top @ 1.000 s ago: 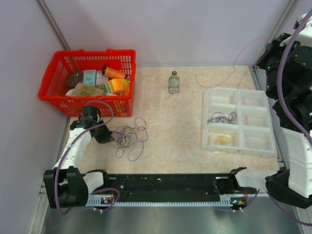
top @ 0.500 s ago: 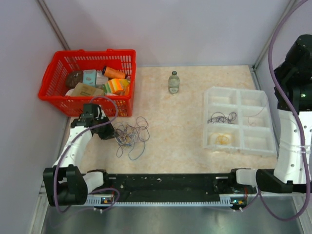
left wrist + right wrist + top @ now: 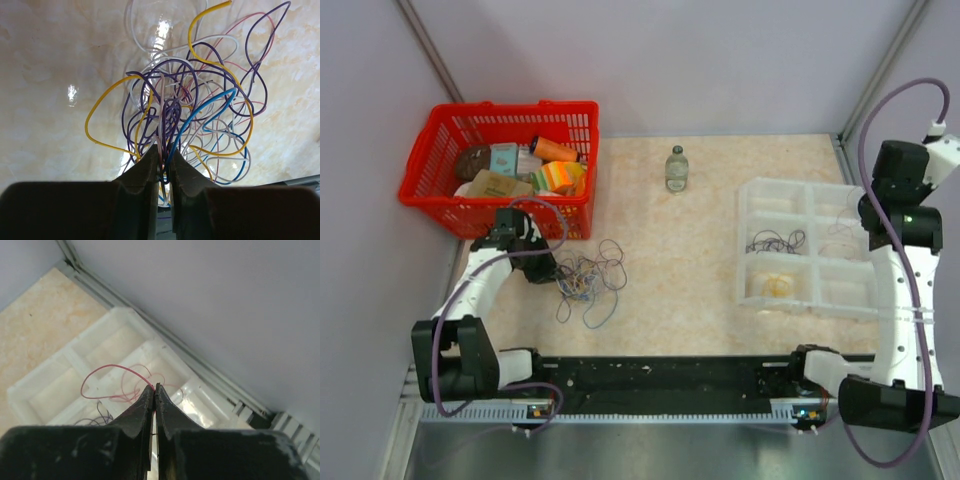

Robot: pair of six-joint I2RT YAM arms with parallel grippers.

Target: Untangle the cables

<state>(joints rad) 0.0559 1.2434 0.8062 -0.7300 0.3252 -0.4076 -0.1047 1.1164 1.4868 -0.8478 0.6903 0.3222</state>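
Left hand [image 3: 163, 150] pinches strands of the multicoloured cable tangle [image 3: 195, 115]. Right hand [image 3: 154, 388] grips a thin red cable [image 3: 107, 371] over the white plastic tray [image 3: 75, 362].

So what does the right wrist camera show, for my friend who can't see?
The right gripper pinches a thin red wire, whose loop hangs over a white tray with compartments. Beyond the tray are a beige table and a grey wall.

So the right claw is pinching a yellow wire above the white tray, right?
Not quite. The right claw is pinching a red wire, not a yellow one, above the white tray. The right wrist view shows the red loop coming out from between its closed fingers.
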